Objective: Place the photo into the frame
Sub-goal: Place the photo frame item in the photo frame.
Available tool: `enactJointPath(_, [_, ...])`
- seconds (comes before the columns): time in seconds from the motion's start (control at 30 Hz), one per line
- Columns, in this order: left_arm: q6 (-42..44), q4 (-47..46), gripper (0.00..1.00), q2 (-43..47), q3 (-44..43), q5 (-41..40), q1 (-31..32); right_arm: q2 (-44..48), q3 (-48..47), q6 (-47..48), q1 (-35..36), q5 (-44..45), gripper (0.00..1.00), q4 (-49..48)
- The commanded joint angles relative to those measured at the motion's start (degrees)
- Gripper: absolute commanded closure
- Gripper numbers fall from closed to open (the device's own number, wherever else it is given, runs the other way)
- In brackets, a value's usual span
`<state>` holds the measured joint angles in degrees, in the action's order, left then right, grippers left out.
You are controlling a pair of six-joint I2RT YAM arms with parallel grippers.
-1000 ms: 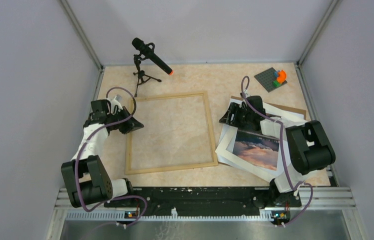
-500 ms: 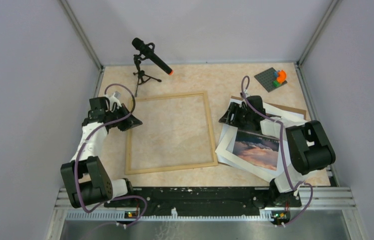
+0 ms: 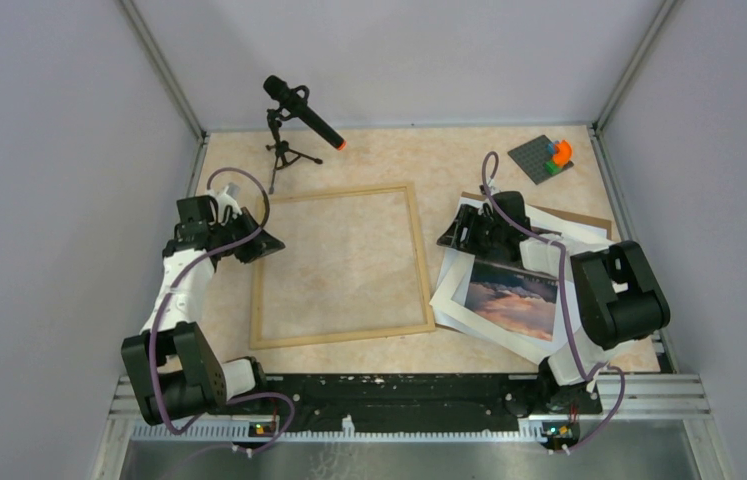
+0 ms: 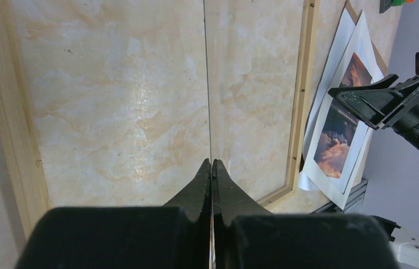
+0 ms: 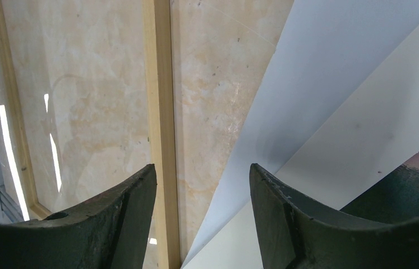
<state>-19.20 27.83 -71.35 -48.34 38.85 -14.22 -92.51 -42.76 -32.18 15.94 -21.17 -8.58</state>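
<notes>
The light wood frame point(image 3: 342, 334) lies flat mid-table; it also shows in the left wrist view point(image 4: 298, 112) and the right wrist view point(image 5: 161, 101). The sunset photo point(image 3: 512, 298) lies to its right on a pile of white sheets, also seen in the left wrist view point(image 4: 339, 126). My left gripper point(image 3: 271, 243) is at the frame's left side, shut on a thin clear pane point(image 4: 207, 84) seen edge-on between its fingertips point(image 4: 211, 163). My right gripper point(image 3: 446, 240) is open and empty point(image 5: 201, 166), low over the frame's right strip and a white sheet's edge point(image 5: 319, 84).
A brown backing board point(image 3: 589, 218) lies under the white sheets. A microphone on a small tripod point(image 3: 301, 115) stands at the back left. A grey plate with coloured bricks point(image 3: 547, 157) sits at the back right. Grey walls close in three sides.
My left gripper has shifted slightly back and to the left with the pane. The right arm, photo and frame have not moved.
</notes>
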Motion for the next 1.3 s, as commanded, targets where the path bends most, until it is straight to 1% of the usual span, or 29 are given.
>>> enactJointPath(0.0, [-0.8,-2.4,1.00,1.4,0.9,2.3,-0.2,-0.7,0.2,-0.2,-0.3,-0.9,0.39,-2.8])
enactJointPath(0.33, [-3.8,-5.6,1.00,0.9,4.5,4.3,-0.2,-1.0,0.1,-0.1,-0.1,-1.2,0.39,-2.8])
enactJointPath(0.6, [-2.2,-6.3,1.00,2.0,3.5,1.1,-0.2,-1.1,0.1,0.0,0.1,-1.1,0.39,-2.8])
enactJointPath(0.93, [-4.7,-9.3,1.00,3.0,5.6,0.6,-0.2,-1.2,0.0,0.0,0.1,-1.1,0.39,-2.8])
enactJointPath(1.27, [-3.6,-9.6,1.00,5.7,6.1,-0.1,-0.2,-1.1,0.0,-0.1,0.1,-1.3,0.39,-2.8])
